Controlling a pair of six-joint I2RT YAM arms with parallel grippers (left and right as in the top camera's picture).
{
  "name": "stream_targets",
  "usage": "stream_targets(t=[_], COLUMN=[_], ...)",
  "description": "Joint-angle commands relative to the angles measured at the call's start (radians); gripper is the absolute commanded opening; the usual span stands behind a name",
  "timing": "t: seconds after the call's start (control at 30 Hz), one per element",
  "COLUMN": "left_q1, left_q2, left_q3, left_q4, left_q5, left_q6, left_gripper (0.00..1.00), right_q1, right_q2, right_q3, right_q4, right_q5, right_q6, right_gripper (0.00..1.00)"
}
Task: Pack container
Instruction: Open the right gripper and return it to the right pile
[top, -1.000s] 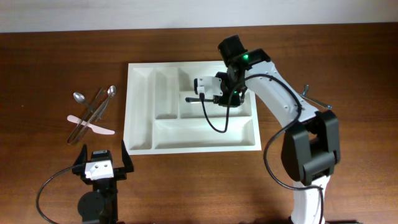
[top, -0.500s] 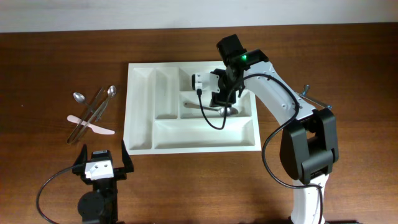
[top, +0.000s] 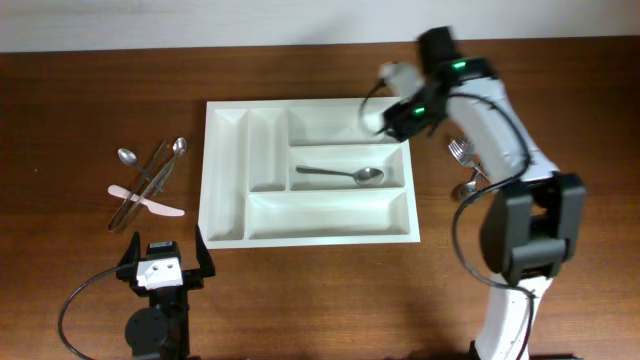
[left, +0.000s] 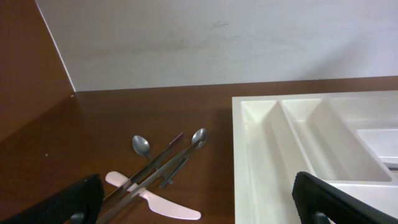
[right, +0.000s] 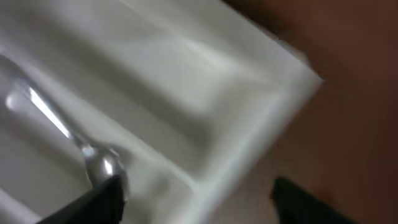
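The white cutlery tray (top: 228, 170) lies mid-table. A metal spoon (top: 340, 174) rests alone in its middle right compartment, bowl to the right. My right gripper (top: 398, 118) hovers, blurred, over the tray's far right corner. It is open and holds nothing. In the right wrist view the spoon (right: 99, 163) lies beside the left finger of that gripper (right: 199, 205), inside the tray. My left gripper (top: 163, 262) stands open and empty near the front left edge. In its wrist view, this gripper (left: 199, 211) faces the tray (left: 249, 143) and loose cutlery.
Left of the tray lies a pile: two spoons (top: 127, 157) (top: 179, 146), long metal pieces and a pink knife (top: 150, 203). The left wrist view shows the knife (left: 155, 202) too. A fork (top: 459, 150) and more cutlery (top: 468, 185) lie right of the tray, under the right arm.
My right gripper opened and let go of the spoon, which now lies in the middle right compartment. The arm then swung up and right to the tray's far corner. The left arm stayed still.
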Motion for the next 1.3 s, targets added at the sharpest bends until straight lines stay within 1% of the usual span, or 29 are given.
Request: stream_targets(t=[0.0, 0.13, 0.33, 0.43, 0.57, 0.7, 0.83, 0.97, 1.1, 1.27], left_q1=[0.005, 0.005, 0.005, 0.005, 0.005, 0.005, 0.005, 0.005, 0.005, 0.005], left_q2=[-0.010, -0.010, -0.010, -0.010, -0.010, -0.010, -0.010, -0.010, -0.010, -0.010], left_q3=[-0.002, -0.002, -0.002, -0.002, -0.002, -0.002, -0.002, -0.002, -0.002, -0.002], left_q4=[-0.005, -0.005, -0.005, -0.005, -0.005, -0.005, -0.005, -0.005, -0.005, -0.005], left_q5=[0.011, 0.011, 0.011, 0.011, 0.011, 0.011, 0.011, 0.011, 0.011, 0.011], left_q6=[0.010, 0.010, 0.010, 0.010, 0.010, 0.010, 0.010, 0.010, 0.010, 0.010], left_gripper=[0.99, 0.99, 0.99, 0.99, 0.99, 0.99, 0.99, 0.99, 0.99, 0.99], right_q1=[-0.084, -0.172, -0.300, -0.341, -0.354, -0.350, -0.351, -0.350, -0.350, -0.350], right_q2=[0.006, 0.011, 0.011, 0.011, 0.011, 0.012, 0.013, 0.013, 0.013, 0.013], right_q3=[0.029, 0.024, 0.024, 0.019, -0.010, -0.062, -0.124, -0.204, -0.262, -0.282], right_q4=[-0.093, -0.187, -0.245, -0.258, -0.258, -0.238, -0.212, -0.192, -0.149, -0.108], right_q5=[-0.050, -0.055, 0.006, 0.053, 0.112, 0.127, 0.129, 0.129, 0.129, 0.122], right_q6=[0.234, 0.254, 0.445, 0.445, 0.344, 0.205, 0.140, 0.045, 0.023, 0.020], right_gripper=[0.94, 0.94, 0.89, 0.89, 0.89, 0.89, 0.89, 0.89, 0.90, 0.91])
